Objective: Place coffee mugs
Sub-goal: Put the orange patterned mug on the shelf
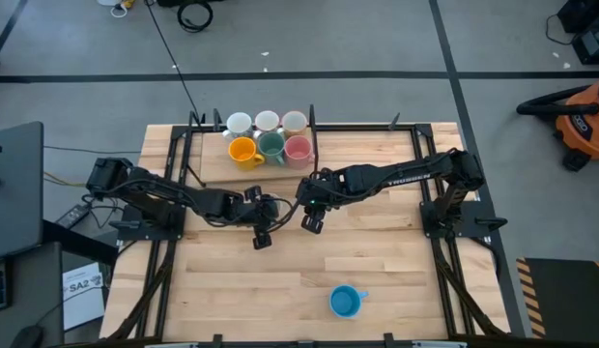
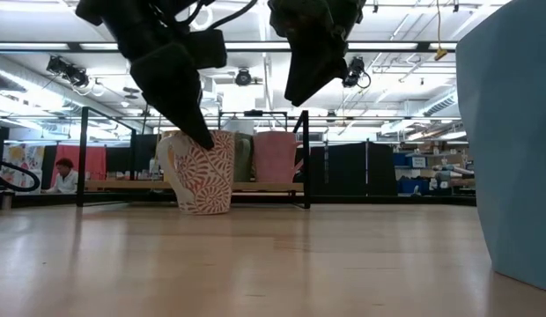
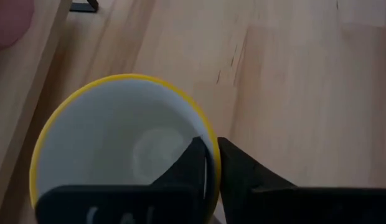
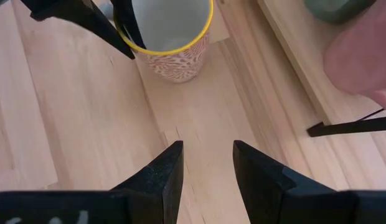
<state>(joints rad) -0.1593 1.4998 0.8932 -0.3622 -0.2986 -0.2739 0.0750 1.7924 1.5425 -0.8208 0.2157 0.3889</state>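
Mug in hand: the patterned mug [image 2: 201, 172] with the yellow rim stands upright on the table [image 1: 396, 256], mid-table, just near of the raised shelf [image 1: 362, 155].
Left pincer: the left gripper [image 3: 213, 163] is clenched on that mug's rim, one finger inside the cup, one outside.
Right pincer: the right gripper [image 4: 207, 163] hangs released, holding nothing, just right of the mug and pointing at it.
Key relation: the shelf lies straight to the far side of the mug; the left arm is on it, so the carry is its job, I'd say.
Row on the shelf: an orange mug [image 1: 243, 151], a green mug [image 1: 271, 147], a pink mug [image 1: 298, 149], white ones behind.
Still waiting: a blue mug [image 1: 345, 302] sits alone near the front edge, well apart from both arms.
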